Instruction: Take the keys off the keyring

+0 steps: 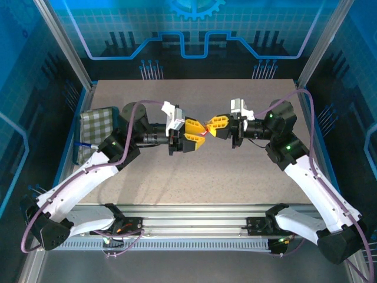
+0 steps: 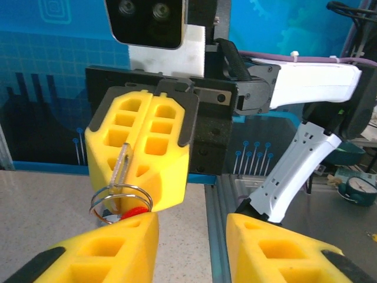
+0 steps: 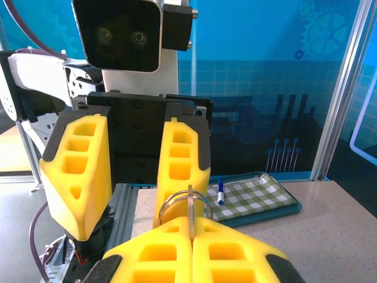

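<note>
**Position.** Both claws met tip to tip above the middle of the table [image 1: 235,177], clear of its surface.

**Right claw** [image 3: 191,227]. It was closed, fingers pressed together and clamped on the keys [image 3: 190,206]. A thin grey blade stood edge-on out of the seam at its tips, its long axis running forward toward the opposing arm. The keyring [image 2: 118,187] hung from that blade just past the tips, with a small red piece [image 2: 135,210] beside it. What the red piece was could not be determined.

**Left claw** [image 2: 192,224]. Its fingers stood apart with nothing between them.

**Finding.** In the left wrist view the keyring lay not in the gap but off to one side. It sat in front of one finger [image 2: 141,236] and very close to it; contact could not be confirmed.

**Assessment.** The left claw was the free one and the nearer to the ring. It would likely need a small sideways shift to bring the wire between its fingers. It could then close and draw the ring off along the blade.
</note>
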